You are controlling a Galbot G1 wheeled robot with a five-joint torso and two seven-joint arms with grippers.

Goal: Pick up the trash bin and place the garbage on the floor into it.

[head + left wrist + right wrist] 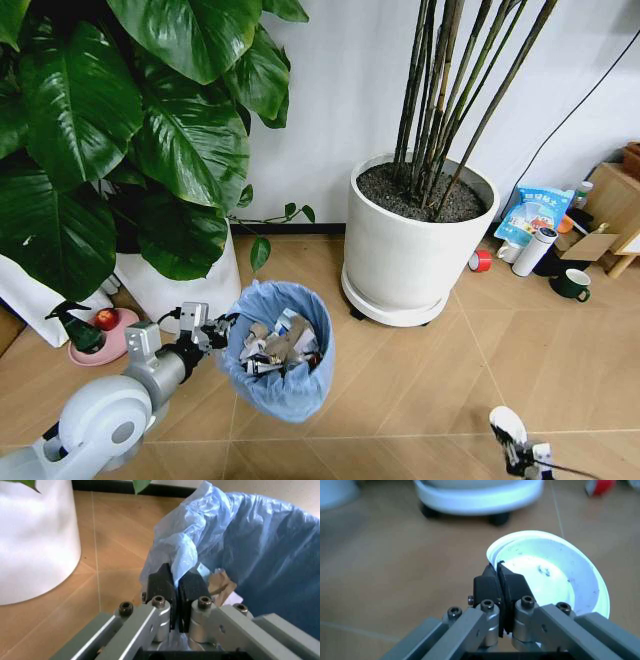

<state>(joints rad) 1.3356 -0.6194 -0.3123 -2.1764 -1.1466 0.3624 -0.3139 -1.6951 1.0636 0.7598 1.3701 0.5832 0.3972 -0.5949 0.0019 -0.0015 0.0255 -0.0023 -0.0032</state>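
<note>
While the left gripper (222, 328) pinches the trash bin (290, 385) by its crinkled light-blue bag rim, jaws closed on plastic, the bin hangs tilted above the floor (420, 390), scraps of garbage (275, 345) inside. Right gripper (498, 575) clamps a white round disc (560, 581). Large white plant pot (410, 255) behind, against wall.

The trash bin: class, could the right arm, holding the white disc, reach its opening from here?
Probably yes: the right gripper holds the white disc, bare floor lies between, and the trash bin, held by the left gripper, is open-topped.
</note>
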